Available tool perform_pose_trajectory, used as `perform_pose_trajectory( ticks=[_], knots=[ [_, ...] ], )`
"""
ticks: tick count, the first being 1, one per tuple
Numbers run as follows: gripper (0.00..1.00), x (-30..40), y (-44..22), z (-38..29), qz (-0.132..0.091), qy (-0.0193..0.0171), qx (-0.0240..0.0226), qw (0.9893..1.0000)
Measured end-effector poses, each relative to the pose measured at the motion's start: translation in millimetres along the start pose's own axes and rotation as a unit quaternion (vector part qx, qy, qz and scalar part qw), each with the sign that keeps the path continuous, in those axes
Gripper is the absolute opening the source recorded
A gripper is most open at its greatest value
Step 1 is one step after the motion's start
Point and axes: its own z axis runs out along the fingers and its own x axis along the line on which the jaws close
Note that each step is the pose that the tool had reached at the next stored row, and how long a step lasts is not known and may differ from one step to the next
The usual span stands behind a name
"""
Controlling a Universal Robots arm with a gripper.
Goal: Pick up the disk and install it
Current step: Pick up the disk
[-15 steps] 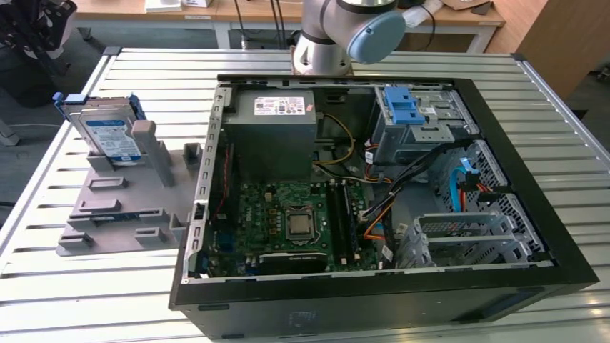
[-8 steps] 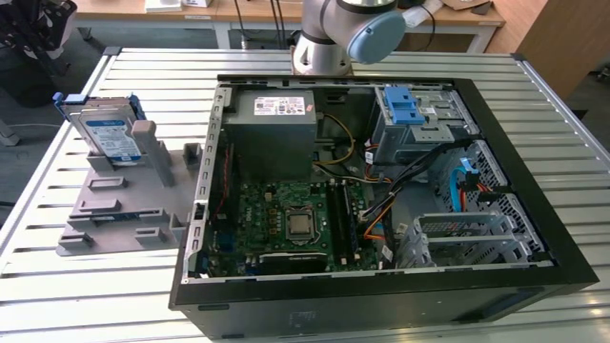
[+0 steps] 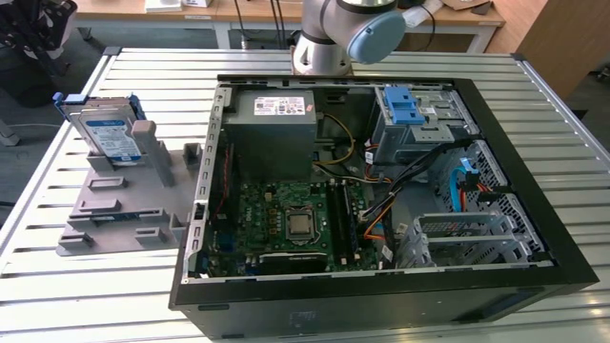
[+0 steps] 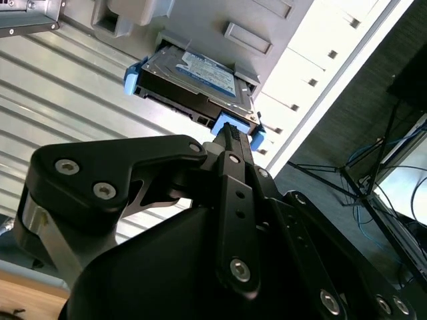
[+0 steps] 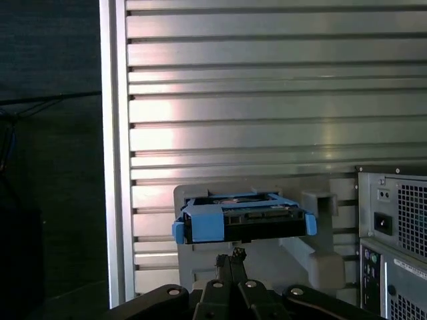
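Here, the disk (image 3: pixel 108 136) stands on edge in a grey holder (image 3: pixel 119 207) on the slatted table (image 3: pixel 57 300), to the exterior view's left of the open computer case (image 3: pixel 381 294), while in the first wrist view the gripper (image 5: pixel 231 254) faces it, apart, fingers pressed together on nothing.

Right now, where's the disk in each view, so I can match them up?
Exterior view: the disk stands upright in the grey holder, at the exterior view's left, outside the computer case.
Second wrist view: disk, label showing, just beyond the gripper.
First wrist view: disk edge-on, just beyond the gripper.
Shared landmark: the grey holder.
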Motion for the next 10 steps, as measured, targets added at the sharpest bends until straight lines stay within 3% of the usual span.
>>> perform_pose_trajectory(
  ticks=[10],
  knots=[
    [0.11, 0.0, 0.0, 0.0, -0.048, 0.0007, -0.0012, 0.9989]
  ],
)
